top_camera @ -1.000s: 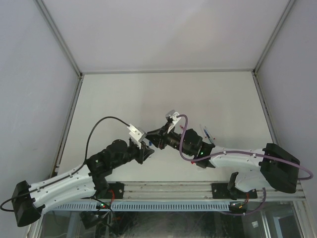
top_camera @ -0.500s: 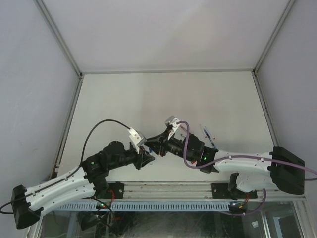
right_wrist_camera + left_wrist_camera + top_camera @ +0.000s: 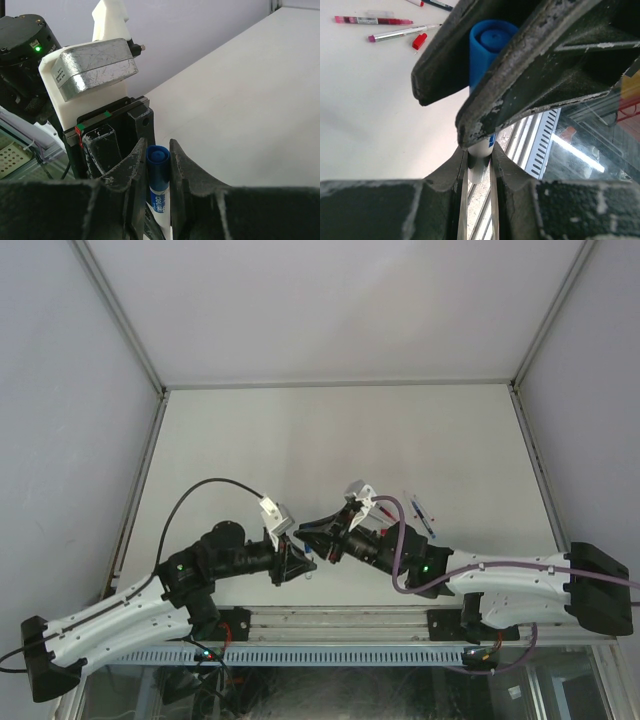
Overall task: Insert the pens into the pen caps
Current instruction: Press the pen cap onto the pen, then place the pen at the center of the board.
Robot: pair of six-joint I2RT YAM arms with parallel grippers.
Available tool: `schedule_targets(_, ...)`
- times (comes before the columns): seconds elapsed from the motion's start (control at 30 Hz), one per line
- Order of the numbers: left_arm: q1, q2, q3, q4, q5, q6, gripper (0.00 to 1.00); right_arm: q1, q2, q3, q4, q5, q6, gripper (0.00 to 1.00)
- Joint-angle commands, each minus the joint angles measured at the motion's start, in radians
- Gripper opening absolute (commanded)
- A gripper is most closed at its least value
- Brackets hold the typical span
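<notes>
Pinching blue-ended pen [image 3: 487, 50], left end effector [image 3: 478, 161] and right end effector [image 3: 158, 151], spare pens [image 3: 372, 20], red cap [image 3: 419, 41] beyond

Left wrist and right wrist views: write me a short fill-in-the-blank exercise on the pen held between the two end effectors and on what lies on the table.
1. The left end effector is shut on the ____ barrel of the pen.
2. The right end effector clamps the same pen at its ____ end.
3. The loose cap lying on the table is ____.
Missing words: white; blue; red.
</notes>
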Motion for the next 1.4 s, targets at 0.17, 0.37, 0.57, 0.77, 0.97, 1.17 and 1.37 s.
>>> schedule_targets(0.17,0.034,-0.031,0.214,0.503,-0.206,-0.01,0.0,0.102,-0.013,-0.083,-0.422,-0.177,0.11,0.0)
schedule_targets(0.37,0.034,-0.002,0.146,0.444,-0.21,-0.025,0.0,0.039,-0.053,0.022,-0.457,-0.074,0.13,0.0)
schedule_targets(0.57,0.034,-0.001,0.073,0.366,-0.233,-0.042,0.0,-0.039,-0.122,0.081,-0.407,-0.048,0.104,0.08)
schedule_targets(0.77,0.034,-0.001,-0.023,0.312,-0.268,-0.075,0.0,-0.05,-0.189,0.129,-0.42,-0.014,0.007,0.36)
schedule_targets(0.97,0.034,0.003,-0.074,0.233,-0.351,-0.142,0.0,-0.035,-0.254,0.128,-0.455,0.043,-0.02,0.54)
schedule_targets(1.17,0.036,0.061,0.042,0.012,-0.567,-0.198,0.0,-0.059,-0.258,0.13,-0.645,0.152,0.055,0.69)
schedule_targets(1.37,0.138,0.234,0.218,-0.16,-0.529,-0.12,0.0,-0.11,-0.264,0.129,-0.782,0.13,0.106,0.79)
